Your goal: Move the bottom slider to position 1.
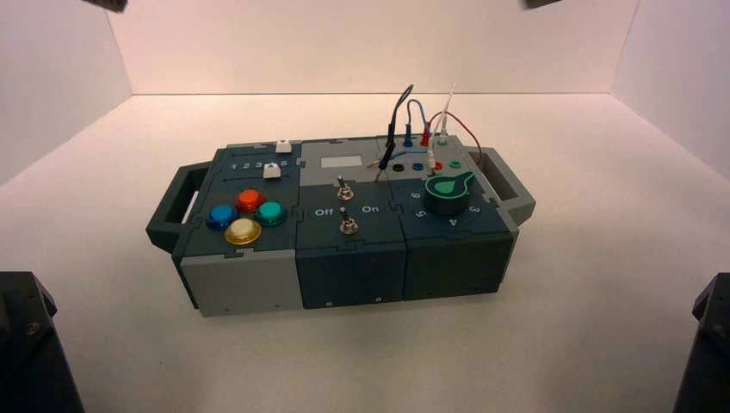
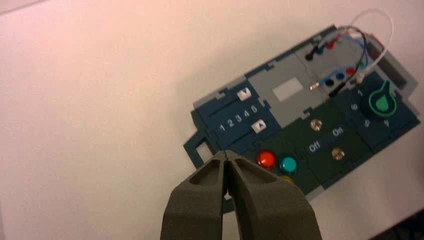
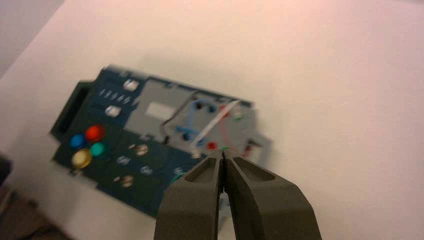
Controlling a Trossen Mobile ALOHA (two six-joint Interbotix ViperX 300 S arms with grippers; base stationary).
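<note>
The bottom slider is a small white knob in the track nearer the coloured buttons, at the 4-5 end of the printed row. It also shows from above as the bottom slider. The digit 1 lies at the other end of the row, toward the box's left handle. My left gripper hangs high above the box's left end, shut on nothing. Over the wired end my right gripper is also raised and shut on nothing. Neither touches the box.
A twin white slider knob sits in the far track. Red, blue, teal and yellow buttons lie in front of the sliders. Two toggle switches, a green knob and looping wires fill the middle and right. White walls enclose the table.
</note>
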